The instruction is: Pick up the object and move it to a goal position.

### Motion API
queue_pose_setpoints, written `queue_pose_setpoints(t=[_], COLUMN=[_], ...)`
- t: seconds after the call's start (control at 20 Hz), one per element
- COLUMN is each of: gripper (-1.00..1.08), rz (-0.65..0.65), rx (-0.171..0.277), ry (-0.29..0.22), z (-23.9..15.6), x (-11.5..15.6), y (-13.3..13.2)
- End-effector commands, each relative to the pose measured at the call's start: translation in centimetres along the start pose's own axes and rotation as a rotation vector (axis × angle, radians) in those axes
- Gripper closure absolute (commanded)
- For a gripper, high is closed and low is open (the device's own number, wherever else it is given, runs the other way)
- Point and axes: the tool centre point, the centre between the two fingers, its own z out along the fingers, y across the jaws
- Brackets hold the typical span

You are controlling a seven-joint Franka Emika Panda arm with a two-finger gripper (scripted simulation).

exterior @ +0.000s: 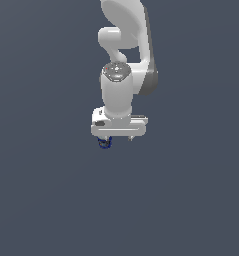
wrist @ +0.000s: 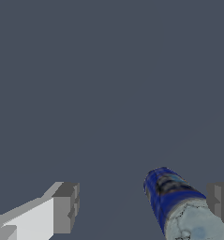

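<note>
The object (exterior: 105,143) is a tiny dark blue roundish can with a pale bluish-white end, seen in the exterior view just under the left end of the white hand. In the wrist view the object (wrist: 172,197) lies between the two grey fingers, close beside one fingertip (wrist: 220,205) and far from the other fingertip (wrist: 66,208). My gripper (exterior: 119,139) points straight down with its jaws spread wide, so my gripper (wrist: 144,208) stands open and grips nothing. Whether the near finger touches the can is unclear.
A plain dark grey-blue ground (exterior: 51,200) fills both views. The white arm (exterior: 126,40) rises straight up above the hand. No goal marker shows.
</note>
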Motion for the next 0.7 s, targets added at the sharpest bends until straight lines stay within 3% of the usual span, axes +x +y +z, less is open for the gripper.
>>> queue_pose_setpoints(t=[0.0,0.4,0.65], gripper=[-0.92,-0.92,-0.92], rz=[0.000,0.028,0.025], rx=[0.000,-0.022,-0.021], ry=[0.000,0.015,0.015], z=[0.0,-1.8,-1.7], x=[0.0,0.5,0.4], y=[0.0,2.5,2.5])
